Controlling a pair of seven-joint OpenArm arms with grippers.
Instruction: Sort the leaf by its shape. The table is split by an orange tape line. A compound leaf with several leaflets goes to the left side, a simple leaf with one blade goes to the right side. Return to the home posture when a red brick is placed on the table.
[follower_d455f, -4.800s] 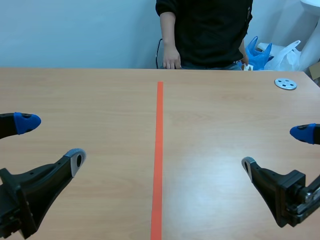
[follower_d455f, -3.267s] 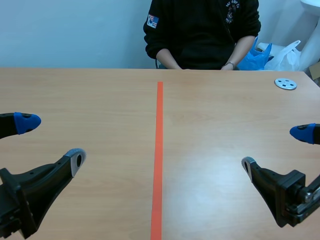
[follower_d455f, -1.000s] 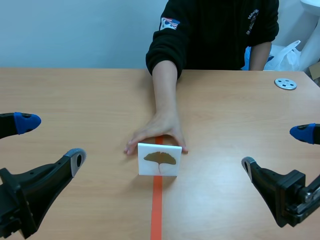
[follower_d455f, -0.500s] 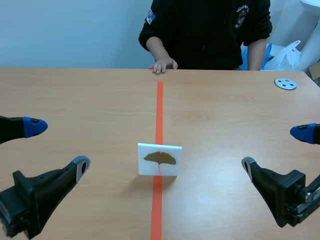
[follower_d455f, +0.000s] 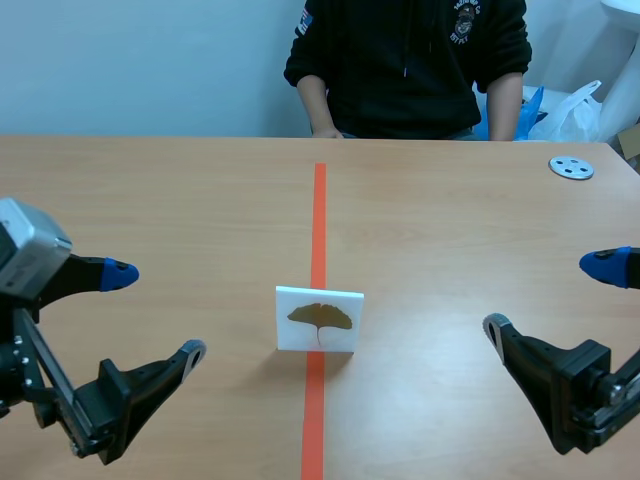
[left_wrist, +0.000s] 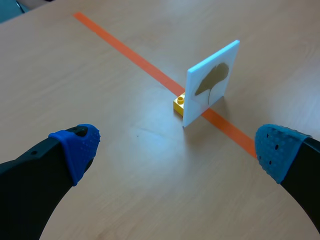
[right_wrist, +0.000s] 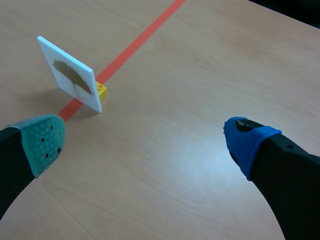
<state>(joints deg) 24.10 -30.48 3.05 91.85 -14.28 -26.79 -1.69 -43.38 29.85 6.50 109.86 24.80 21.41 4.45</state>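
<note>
On the tape, a flat white card bears a fan-shaped leaf; left hand, right hand wide.

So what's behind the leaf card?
A small yellow brick sits at its base on the tape line. The card covers most of it, so how they join can't be seen.

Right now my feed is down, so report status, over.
Left claw open, right claw open. White card with brown fan-shaped leaf upright on orange tape line, yellow brick at its base. Nothing blocking.
</note>
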